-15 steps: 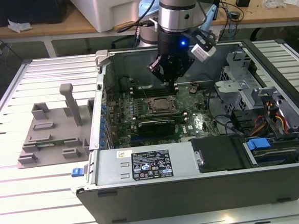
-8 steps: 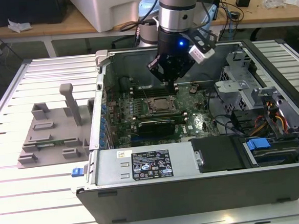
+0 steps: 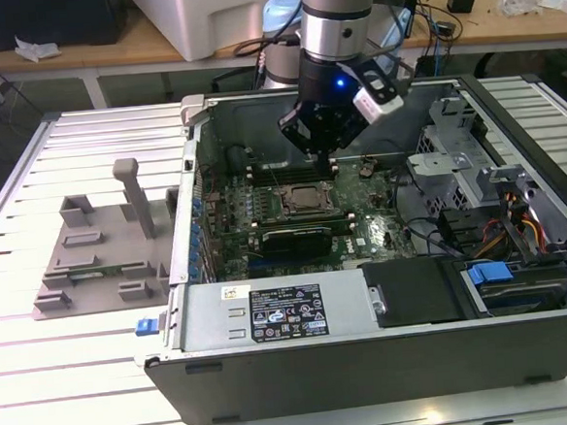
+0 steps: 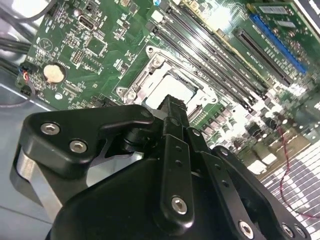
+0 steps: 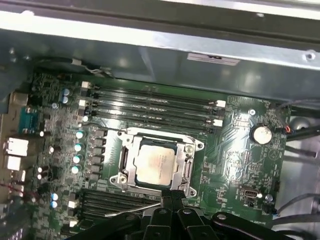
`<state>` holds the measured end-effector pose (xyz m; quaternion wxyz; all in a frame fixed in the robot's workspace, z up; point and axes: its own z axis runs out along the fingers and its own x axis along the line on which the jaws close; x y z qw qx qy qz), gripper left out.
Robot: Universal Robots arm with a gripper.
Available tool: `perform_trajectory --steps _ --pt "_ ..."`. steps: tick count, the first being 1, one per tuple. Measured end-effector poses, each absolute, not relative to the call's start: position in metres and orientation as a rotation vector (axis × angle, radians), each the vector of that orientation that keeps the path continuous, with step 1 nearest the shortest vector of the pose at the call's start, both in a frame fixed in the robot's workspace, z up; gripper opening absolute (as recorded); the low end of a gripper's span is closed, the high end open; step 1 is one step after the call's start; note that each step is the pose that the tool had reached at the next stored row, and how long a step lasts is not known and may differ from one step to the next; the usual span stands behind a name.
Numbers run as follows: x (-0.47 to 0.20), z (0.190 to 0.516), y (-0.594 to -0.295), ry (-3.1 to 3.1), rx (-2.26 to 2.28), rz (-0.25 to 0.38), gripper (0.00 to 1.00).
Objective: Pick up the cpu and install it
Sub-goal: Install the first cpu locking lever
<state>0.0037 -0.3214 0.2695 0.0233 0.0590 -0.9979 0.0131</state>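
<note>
The cpu (image 3: 307, 198) lies flat in the metal-framed socket (image 3: 285, 210) of the green motherboard (image 3: 367, 228), inside the open computer case (image 3: 371, 352). Its silvery top also shows in the first wrist view (image 5: 159, 162) and in the second wrist view (image 4: 172, 86). My gripper (image 3: 321, 157) hangs just above the socket's far side, apart from the chip. Its black fingertips are pressed together in both wrist views (image 5: 171, 196) (image 4: 173, 106), with nothing between them.
A grey plastic tray with upright posts (image 3: 102, 254) sits outside the case at the exterior view's left. Inside are the power supply (image 3: 271, 315), a drive cage (image 3: 454, 152) and cables (image 3: 518, 225). Memory slots (image 5: 150, 105) run beside the socket, and a coin battery (image 5: 260, 133) sits near it.
</note>
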Motion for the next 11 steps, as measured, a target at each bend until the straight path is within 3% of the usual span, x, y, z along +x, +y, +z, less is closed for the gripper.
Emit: perform_trajectory --steps 5,11 --pt "0.0037 0.2696 -0.3215 -3.092 0.109 0.034 0.11" --pt "0.0027 0.2695 -0.3224 -3.094 0.097 -0.092 0.11"
